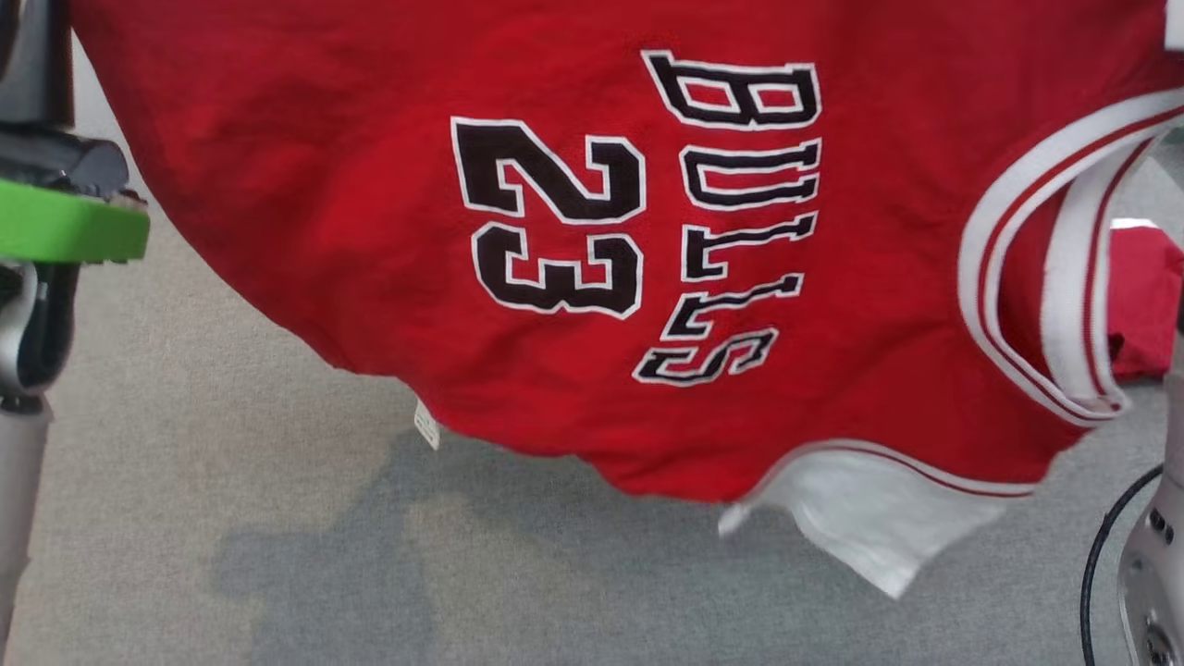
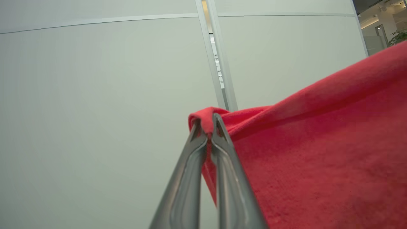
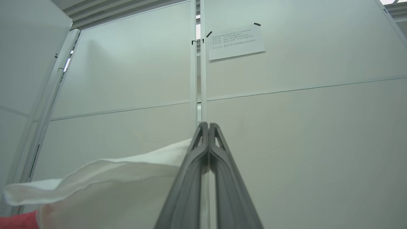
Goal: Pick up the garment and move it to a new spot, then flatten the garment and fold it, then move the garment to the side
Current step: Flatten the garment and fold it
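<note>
One red sleeveless basketball jersey [image 1: 370, 185] is hanging in the air, stretched out between two claws above a grey, cloth-like surface [image 1: 231, 555], with its shadow falling on that surface. It is not touching the grey surface anywhere that is showing.

The jersey's long axis is running left to right across the head view. Its one black, white-edged word "BULLS" [image 1: 735, 217] and one number "23" [image 1: 550, 217] are lying sideways, the tops of the letters pointing toward the robot's right. Two white ribbed bands with red stripes [image 1: 1004, 231] are curving around an opening at that right end. One small white label [image 1: 426, 425] is dangling from the lower edge, and one white inner layer [image 1: 869, 527] is sagging below it on the right. Through the opening a further red patch of cloth [image 1: 1142, 305] is showing; whether it belongs to the jersey I cannot tell.

The left claw [image 2: 206, 122] is clenching a red fold of the jersey between its two grey fingers. The right claw [image 3: 208, 127] is pressing its two fingers together on a white edge of the jersey, which is trailing off to that view's left. One sheet of printed paper [image 3: 237, 43] is hanging on the pale wall panel [image 3: 318, 143] behind it.
</note>
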